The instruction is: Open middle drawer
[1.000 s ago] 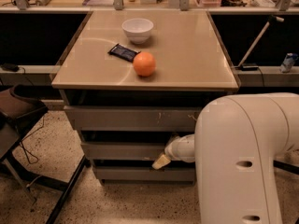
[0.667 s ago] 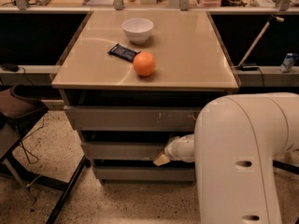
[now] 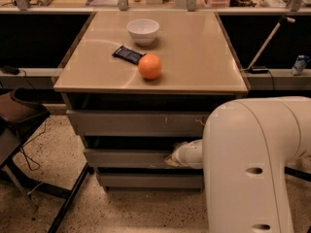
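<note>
The middle drawer is the plain grey front between the taller scratched front above and the narrow grey front below. A dark gap runs along its top edge and its inside is hidden. My gripper is at the right part of the middle drawer's front, at its upper edge. It reaches in from the large white arm at the lower right, which hides the right ends of the drawers.
On the tan cabinet top stand a white bowl, a dark snack packet and an orange. A dark chair and its black legs stand at the left on the speckled floor.
</note>
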